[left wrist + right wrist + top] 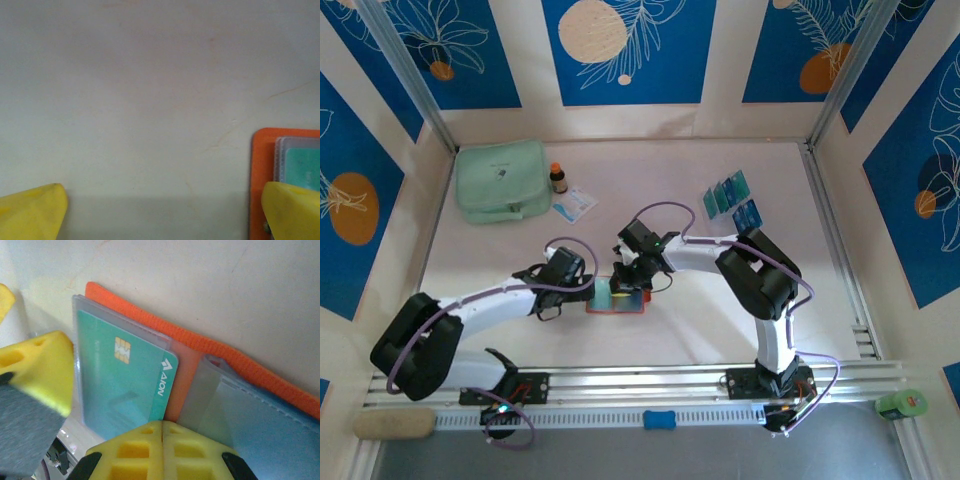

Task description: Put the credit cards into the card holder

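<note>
My right tool (162,429), tips together, seemed to seat a card (125,375) in the holder (210,347); left tool (164,200) apart. Next, probably: grasp the far-right cards (728,196).

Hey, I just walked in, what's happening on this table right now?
Cards are being loaded into an orange card holder lying open between the two arms. A teal card sits tucked inside it, with the right gripper shut at the card's edge. The left gripper is wide open beside the holder, holding nothing. Several more cards wait at the far right of the table.
</note>
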### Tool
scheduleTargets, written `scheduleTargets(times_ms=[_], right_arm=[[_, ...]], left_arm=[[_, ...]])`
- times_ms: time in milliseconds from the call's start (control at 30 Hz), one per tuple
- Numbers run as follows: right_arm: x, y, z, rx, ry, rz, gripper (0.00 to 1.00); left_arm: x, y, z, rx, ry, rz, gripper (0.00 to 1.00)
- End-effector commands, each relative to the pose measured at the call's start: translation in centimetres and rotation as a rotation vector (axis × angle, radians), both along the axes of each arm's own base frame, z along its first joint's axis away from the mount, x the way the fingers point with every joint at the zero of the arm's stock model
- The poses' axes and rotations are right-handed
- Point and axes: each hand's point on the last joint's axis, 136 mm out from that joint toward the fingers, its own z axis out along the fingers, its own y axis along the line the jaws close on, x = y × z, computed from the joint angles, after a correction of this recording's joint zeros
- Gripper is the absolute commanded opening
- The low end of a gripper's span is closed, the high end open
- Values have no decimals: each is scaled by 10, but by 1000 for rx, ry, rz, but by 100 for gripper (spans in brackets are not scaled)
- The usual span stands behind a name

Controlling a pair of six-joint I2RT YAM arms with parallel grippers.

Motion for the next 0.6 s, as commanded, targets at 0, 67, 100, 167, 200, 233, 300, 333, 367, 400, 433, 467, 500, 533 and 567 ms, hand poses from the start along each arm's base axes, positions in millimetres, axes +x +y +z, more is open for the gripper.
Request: scheduleTargets(times_ms=[0, 67, 100, 167, 200, 233, 300, 333, 367, 400, 433, 467, 500, 533, 567], right_arm=[[-7, -6, -5, -18, 36, -3, 4], [-6, -6, -3, -15, 32, -1, 5], [-5, -6, -1, -14, 27, -1, 5], [-4, -6, 5, -13, 15, 2, 6], [-2, -7, 8, -12, 6, 3, 7], [-1, -7, 11, -10, -3, 3, 7], [3, -9, 19, -4, -19, -2, 9], [4, -9, 24, 2, -28, -3, 10], [6, -10, 28, 6, -35, -6, 11], [8, -11, 32, 9, -44, -9, 12], [10, -13, 36, 12, -50, -12, 13], [11, -14, 40, 15, -57, -15, 13], [13, -17, 43, 15, -66, -18, 14], [15, -19, 47, 14, -75, -21, 14], [17, -23, 49, 9, -86, -26, 14]], left_arm=[[9, -6, 22, -38, -39, -6, 100], [11, -7, 27, -47, -51, -6, 100], [11, -8, 30, -51, -57, -6, 100], [12, -7, 35, -55, -67, -4, 100], [12, -8, 37, -59, -73, -4, 100], [13, -8, 40, -61, -79, -3, 100], [13, -8, 44, -68, -88, -5, 100], [13, -8, 46, -71, -92, -6, 100], [14, -9, 48, -73, -96, -6, 100], [14, -9, 50, -76, -98, -7, 100], [14, -9, 51, -79, -102, -10, 100], [14, -10, 53, -83, -107, -11, 100], [14, -11, 55, -86, -109, -16, 100], [14, -12, 56, -92, -112, -19, 100], [14, -13, 58, -98, -115, -24, 100]])
